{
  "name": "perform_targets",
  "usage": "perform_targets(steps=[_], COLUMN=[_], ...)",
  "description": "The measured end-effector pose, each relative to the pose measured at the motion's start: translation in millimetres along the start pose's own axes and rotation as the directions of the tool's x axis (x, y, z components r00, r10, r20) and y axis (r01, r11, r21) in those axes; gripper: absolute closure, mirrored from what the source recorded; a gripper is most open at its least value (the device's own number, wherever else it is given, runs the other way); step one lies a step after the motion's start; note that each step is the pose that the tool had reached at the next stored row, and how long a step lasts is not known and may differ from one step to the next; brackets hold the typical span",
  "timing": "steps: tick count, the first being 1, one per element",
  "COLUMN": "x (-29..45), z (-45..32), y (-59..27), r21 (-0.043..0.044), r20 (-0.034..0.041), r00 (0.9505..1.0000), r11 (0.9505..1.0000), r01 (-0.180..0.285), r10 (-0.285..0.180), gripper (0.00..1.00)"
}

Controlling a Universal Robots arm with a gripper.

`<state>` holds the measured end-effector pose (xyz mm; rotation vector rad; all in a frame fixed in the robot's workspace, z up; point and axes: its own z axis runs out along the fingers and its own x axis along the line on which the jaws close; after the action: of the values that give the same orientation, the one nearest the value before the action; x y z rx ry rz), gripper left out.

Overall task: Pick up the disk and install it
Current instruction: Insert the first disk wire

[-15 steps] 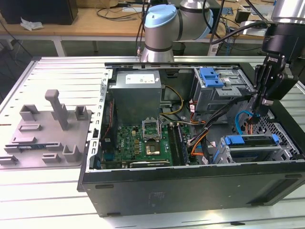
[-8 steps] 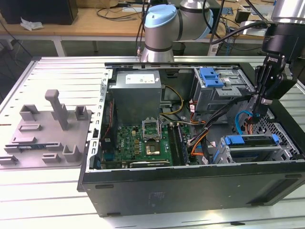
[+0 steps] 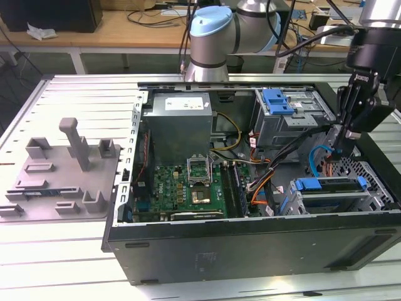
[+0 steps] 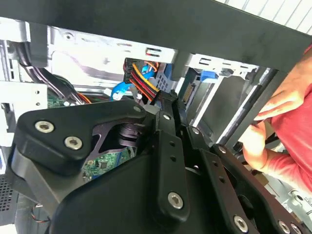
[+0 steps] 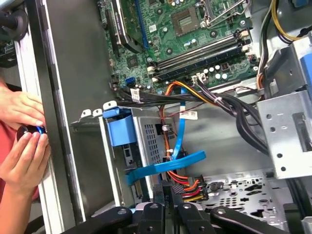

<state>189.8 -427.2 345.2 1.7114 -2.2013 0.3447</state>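
Can't tell if the gripper (image 3: 335,152) is clamped on anything, but at the case's (image 3: 250,241) 3 o'clock it could snag those cables (image 5: 186,181).

No legible text except ROBOTIQ on the gripper, no readable labels

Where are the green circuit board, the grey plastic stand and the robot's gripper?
green circuit board (image 3: 175,183): exterior view, bare green area.
grey plastic stand (image 3: 78,145): exterior view, tall post.
gripper (image 3: 334,150): exterior view, its lower end.

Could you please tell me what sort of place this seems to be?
Likely a robotics lab or workshop: a robot arm over an opened computer case on a slatted metal table, with a cable-strewn wooden bench behind.
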Motion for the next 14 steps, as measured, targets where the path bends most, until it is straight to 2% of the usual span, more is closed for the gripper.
perform_targets(steps=[2,7,9,14], x=[5.4,12.8,19.3,30.5], z=[0.1,1.5,0.3,1.2], y=[-1.3,-3.1,-4.4,-6.9], r21=[-0.0001,-0.0042,-0.0057,-0.007], r20=[0.0121,0.0546,0.072,0.093], r00=[0.9999,0.9985,0.9974,0.9957], r11=[1.0,1.0,1.0,1.0], r01=[0.001,0.003,0.004,0.005], r10=[-0.001,-0.003,-0.004,-0.005], gripper=[0.83,0.83,0.83,0.83])
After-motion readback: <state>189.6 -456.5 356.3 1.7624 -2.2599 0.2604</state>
